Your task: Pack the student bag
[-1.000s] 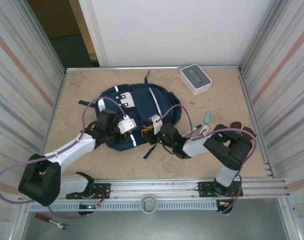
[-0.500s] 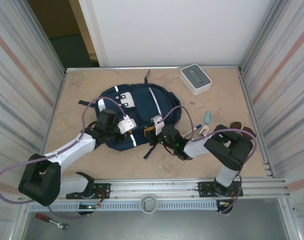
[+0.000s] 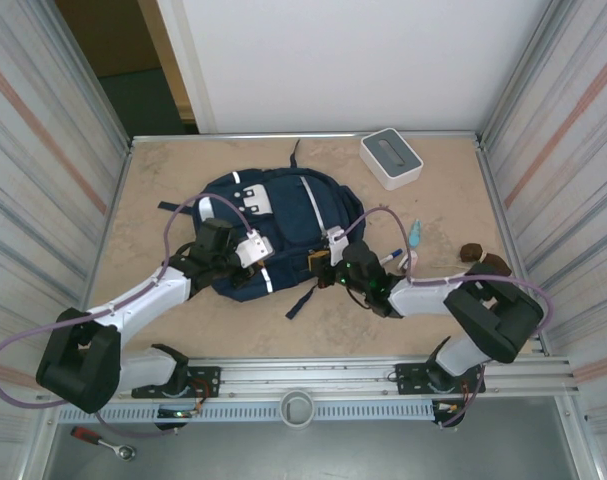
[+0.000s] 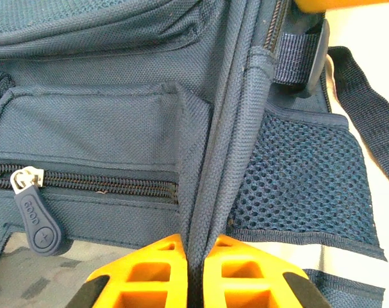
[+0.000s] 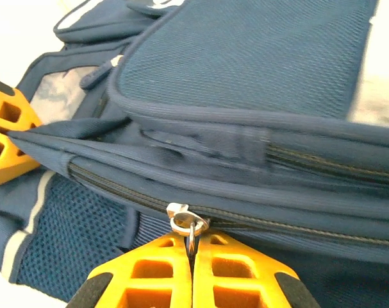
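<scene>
The student bag lies flat mid-table, navy with white patches and reflective stripes. My left gripper sits at its near-left edge. In the left wrist view this gripper is shut on a raised fold of the bag's fabric, beside a mesh side pocket. My right gripper is at the bag's near-right edge. In the right wrist view it is shut on the metal zipper pull of the main zip, and the bag rises behind it.
A white box stands at the back right. A teal item, a pen and brown pieces lie right of the bag. A loose strap trails toward the near edge. Striped walls close both sides.
My right gripper has closed on the zipper pull and moved right along the bag's edge, its elbow swinging right. The bag shifted slightly. The left arm has not moved.
</scene>
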You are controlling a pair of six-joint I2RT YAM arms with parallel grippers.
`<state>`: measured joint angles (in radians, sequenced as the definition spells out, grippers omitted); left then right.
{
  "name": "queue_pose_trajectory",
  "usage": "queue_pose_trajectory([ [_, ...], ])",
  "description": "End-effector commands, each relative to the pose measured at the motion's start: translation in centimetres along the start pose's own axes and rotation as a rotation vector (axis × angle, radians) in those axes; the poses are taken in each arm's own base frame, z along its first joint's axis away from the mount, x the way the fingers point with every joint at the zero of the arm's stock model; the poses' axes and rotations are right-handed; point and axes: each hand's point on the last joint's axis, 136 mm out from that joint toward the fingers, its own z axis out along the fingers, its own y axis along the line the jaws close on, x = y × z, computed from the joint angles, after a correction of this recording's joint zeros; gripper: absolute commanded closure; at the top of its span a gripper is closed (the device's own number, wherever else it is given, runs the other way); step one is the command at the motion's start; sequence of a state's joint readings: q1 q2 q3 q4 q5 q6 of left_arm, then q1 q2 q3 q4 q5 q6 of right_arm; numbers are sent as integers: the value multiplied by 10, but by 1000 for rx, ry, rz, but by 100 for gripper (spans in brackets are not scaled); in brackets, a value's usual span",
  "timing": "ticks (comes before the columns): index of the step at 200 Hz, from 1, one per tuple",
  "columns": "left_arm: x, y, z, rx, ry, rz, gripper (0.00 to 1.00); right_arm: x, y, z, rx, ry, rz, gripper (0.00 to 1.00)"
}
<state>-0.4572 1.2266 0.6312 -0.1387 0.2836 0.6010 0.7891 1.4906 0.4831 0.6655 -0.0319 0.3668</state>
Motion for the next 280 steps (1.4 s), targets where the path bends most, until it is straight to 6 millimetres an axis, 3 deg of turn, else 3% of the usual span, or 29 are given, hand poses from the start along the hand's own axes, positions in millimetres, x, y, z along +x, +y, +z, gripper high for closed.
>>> queue_pose_trajectory([
  [1, -9, 21, -9, -98, -39, -3, 100, 13, -17, -14, 38, 94, 57, 100],
  [30, -6, 26, -11, -133, -31, 1, 100, 17, -42, -25, 110, 158, 97, 100],
  [51, -3, 34, -13, -176, -24, -6, 100, 16, -49, -27, 114, 178, 131, 100],
  [77, 0, 41, -17, -216, -9, 2, 100, 12, -28, -21, 31, 186, 139, 100],
  [120, -34, 13, -24, -130, -142, 113, 57, -8, 19, -14, -89, 183, 91, 100],
  [139, -48, 0, -24, -124, -183, 189, 45, -15, 35, -12, -130, 176, 83, 100],
  [179, -62, -21, -9, -80, -169, 315, 40, -24, 58, -11, -188, 164, 74, 100],
  [199, -62, -23, 3, -55, -142, 320, 42, -25, 63, -12, -203, 162, 76, 100],
  [217, -57, -23, 13, -46, -110, 317, 49, -25, 63, -14, -208, 164, 79, 100],
  [243, -42, -15, 19, -90, -49, 324, 70, -14, 52, -16, -171, 188, 81, 100],
  [264, -34, -4, 17, -131, -23, 305, 93, -1, 34, -19, -121, 217, 101, 100],
  [280, -31, 3, 11, -154, -30, 279, 100, 8, 13, -22, -38, 239, 114, 100],
])
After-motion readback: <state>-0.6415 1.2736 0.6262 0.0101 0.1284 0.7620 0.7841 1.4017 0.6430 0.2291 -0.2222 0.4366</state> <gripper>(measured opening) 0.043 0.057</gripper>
